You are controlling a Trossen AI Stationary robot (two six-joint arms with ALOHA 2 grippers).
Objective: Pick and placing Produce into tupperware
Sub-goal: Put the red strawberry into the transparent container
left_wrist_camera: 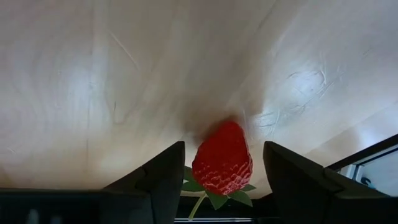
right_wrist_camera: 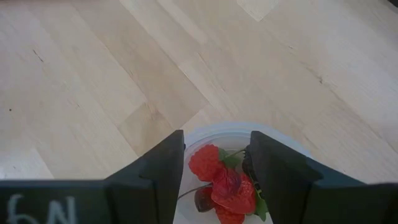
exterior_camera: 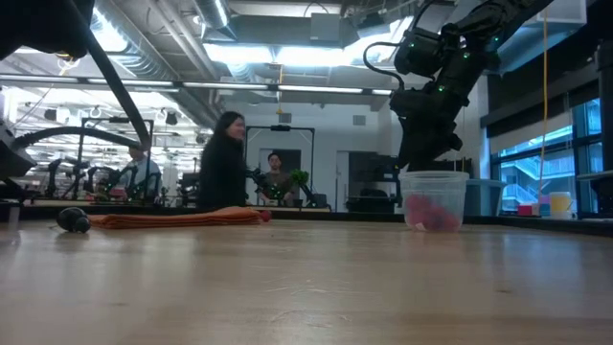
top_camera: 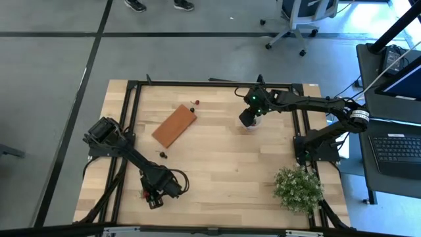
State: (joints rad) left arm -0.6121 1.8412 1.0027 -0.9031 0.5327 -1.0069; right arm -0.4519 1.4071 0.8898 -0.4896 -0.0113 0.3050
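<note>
My left gripper (left_wrist_camera: 224,147) (top_camera: 155,193) is open near the table's near-left corner, low over the wood. A red strawberry (left_wrist_camera: 222,159) with a green top lies on the table between its fingers, with a narrow gap on each side. My right gripper (right_wrist_camera: 216,134) (top_camera: 248,118) is open, pointing down over the mouth of the translucent round cup (right_wrist_camera: 231,128) (exterior_camera: 433,199), which stands on the table toward the far right. Red strawberries (right_wrist_camera: 225,182) and a dark berry lie inside the cup. Loose berries (top_camera: 195,103) (top_camera: 162,153) lie on the table.
A flat orange-brown block (top_camera: 174,125) lies left of the cup, with berries near its far and near ends. A bushy green plant (top_camera: 298,187) sits at the near-right corner. Black frame rails (top_camera: 131,125) run along the table's sides. People stand in the room beyond.
</note>
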